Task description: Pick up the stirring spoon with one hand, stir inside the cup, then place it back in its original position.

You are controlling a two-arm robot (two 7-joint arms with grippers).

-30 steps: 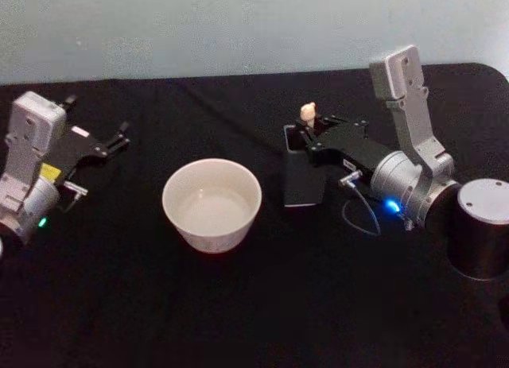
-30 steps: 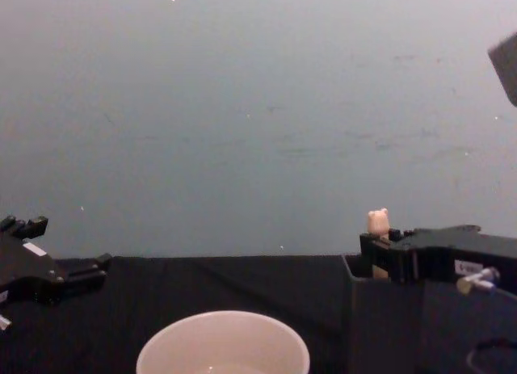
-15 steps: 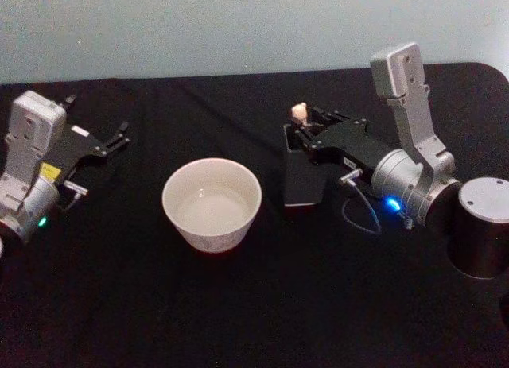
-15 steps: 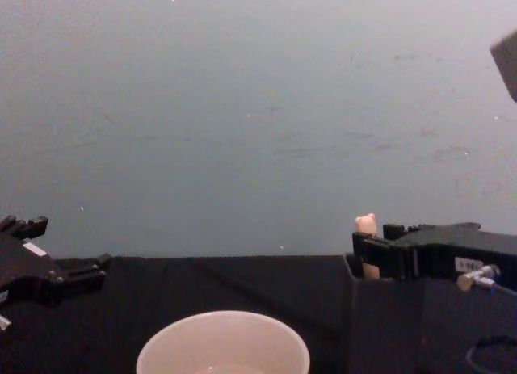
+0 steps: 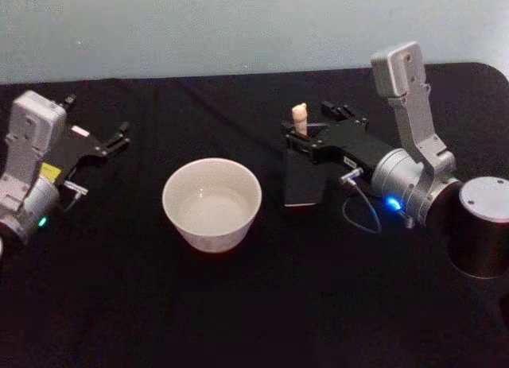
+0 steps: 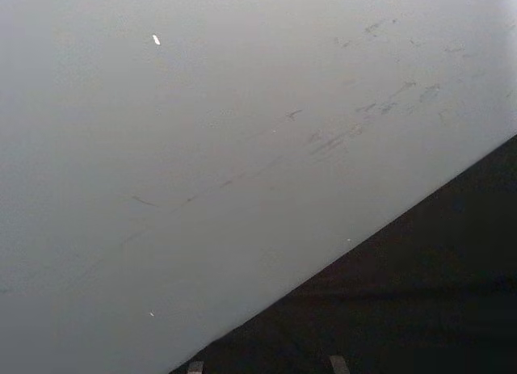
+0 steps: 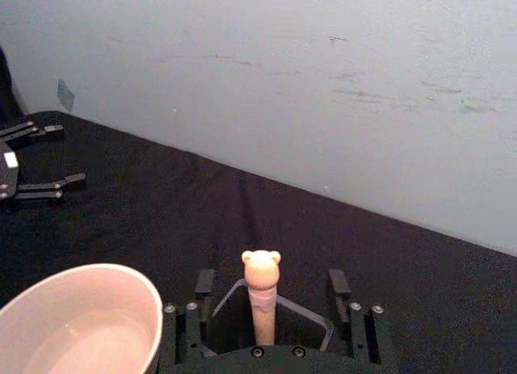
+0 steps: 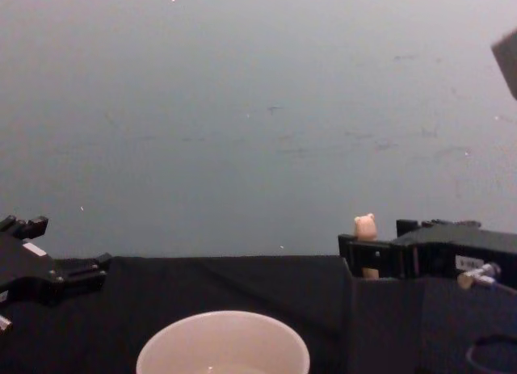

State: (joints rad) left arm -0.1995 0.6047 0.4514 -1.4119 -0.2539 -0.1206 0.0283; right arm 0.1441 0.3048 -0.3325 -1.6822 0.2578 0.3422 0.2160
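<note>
Beige and slim, the stirring spoon (image 7: 261,297) stands upright in the dark grey square holder (image 5: 302,177), only its handle and bear head showing above the rim. It looks light and stiff, the smooth handle likely a little slippery; the best hold is on the handle just under the head. The right pincer (image 7: 270,292) is at the holder's mouth, its fingers (image 7: 203,283) spread to either side of the handle and apart from it. The holder's thin walls crowd the fingers, and it may tip. The cream-white cup (image 5: 211,203) sits to the left of the holder on the black tabletop (image 5: 262,304). Farther left of the holder, beyond the cup, the left pincer (image 5: 119,135) rests idle, spread. A dark cylinder (image 5: 480,226) stands right of the holder.
</note>
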